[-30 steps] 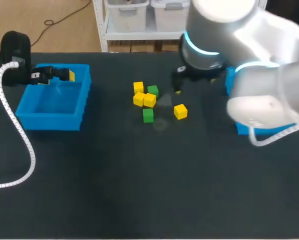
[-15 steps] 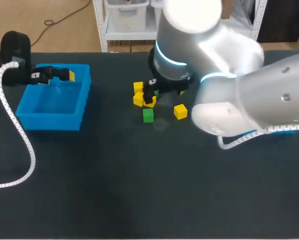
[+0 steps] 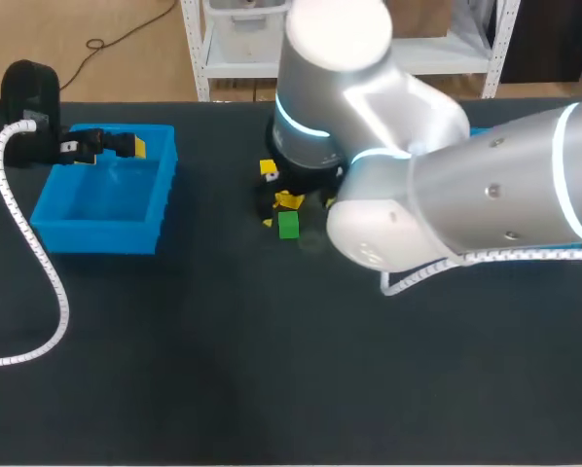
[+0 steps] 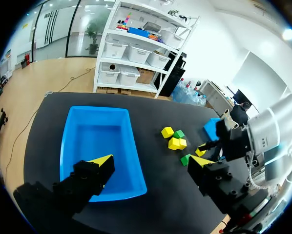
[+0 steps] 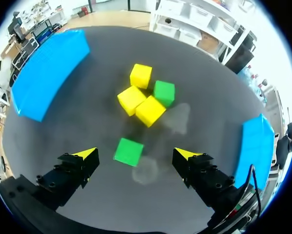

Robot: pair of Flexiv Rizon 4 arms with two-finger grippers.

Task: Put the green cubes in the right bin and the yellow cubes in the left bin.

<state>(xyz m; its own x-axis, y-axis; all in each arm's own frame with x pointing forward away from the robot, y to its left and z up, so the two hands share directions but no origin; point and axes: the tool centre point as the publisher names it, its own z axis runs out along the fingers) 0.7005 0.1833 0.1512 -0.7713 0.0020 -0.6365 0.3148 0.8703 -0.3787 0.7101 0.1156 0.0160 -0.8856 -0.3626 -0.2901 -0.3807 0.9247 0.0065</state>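
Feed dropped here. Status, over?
Right gripper open, over separate green cube. Left gripper open, empty, at left bin. Yellow cubes clustered just ahead.

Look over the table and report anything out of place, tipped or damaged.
Nothing stands out. The left bin sits upright and empty. Three yellow cubes and one green cube lie bunched together on the table, a second green cube apart from them, ahead of the open right pincer.

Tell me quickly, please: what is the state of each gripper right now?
Left gripper: open, empty, above the left bin.
Right gripper: open, empty, over a lone green cube.
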